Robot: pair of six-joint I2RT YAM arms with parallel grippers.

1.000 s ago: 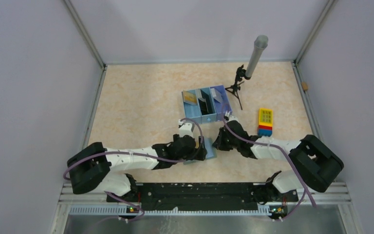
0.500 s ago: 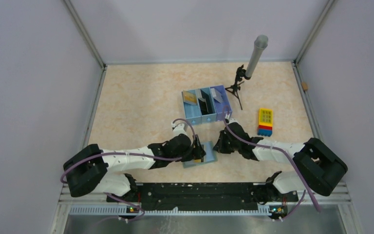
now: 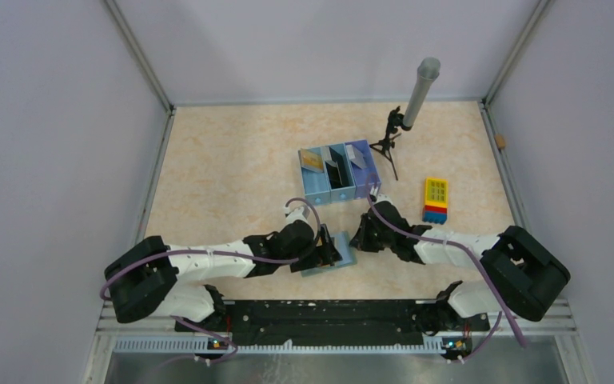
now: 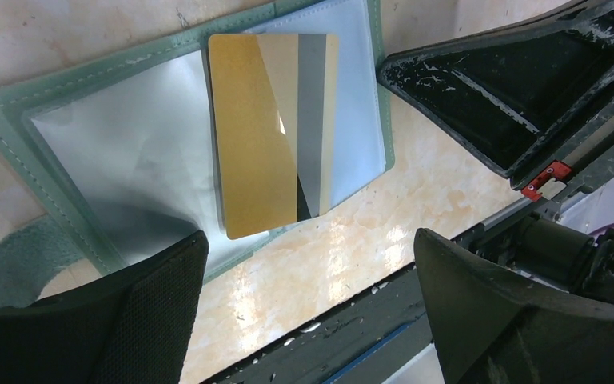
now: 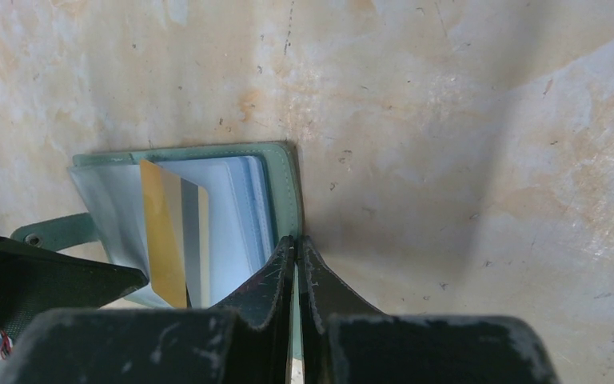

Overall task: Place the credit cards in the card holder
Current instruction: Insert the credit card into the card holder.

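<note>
My left gripper [image 4: 310, 240] hangs released, its fingers spread wide, directly above the card holder [image 4: 120, 152] and touching nothing. The card holder lies opened flat on the counter [image 3: 232, 176], at 6 o'clock from the blue tray [image 3: 337, 172] and close to my bases. A gold and grey credit card [image 4: 276, 132] lies a little askew across its pale blue inside, one short end reaching the green rim. I cannot tell whether it sits in a pocket or only on top.

My right gripper [image 5: 294, 244] is clenched with nothing between its fingers. Its tips are down at the card holder's green rim, on the 3 o'clock side in the overhead view; my left arm comes in from 9 o'clock.

A gold card leans in the tray's left compartment. A tripod [image 3: 388, 144] stands at 1 o'clock from the tray, and a yellow block [image 3: 436, 198] lies well apart at 4 o'clock.
</note>
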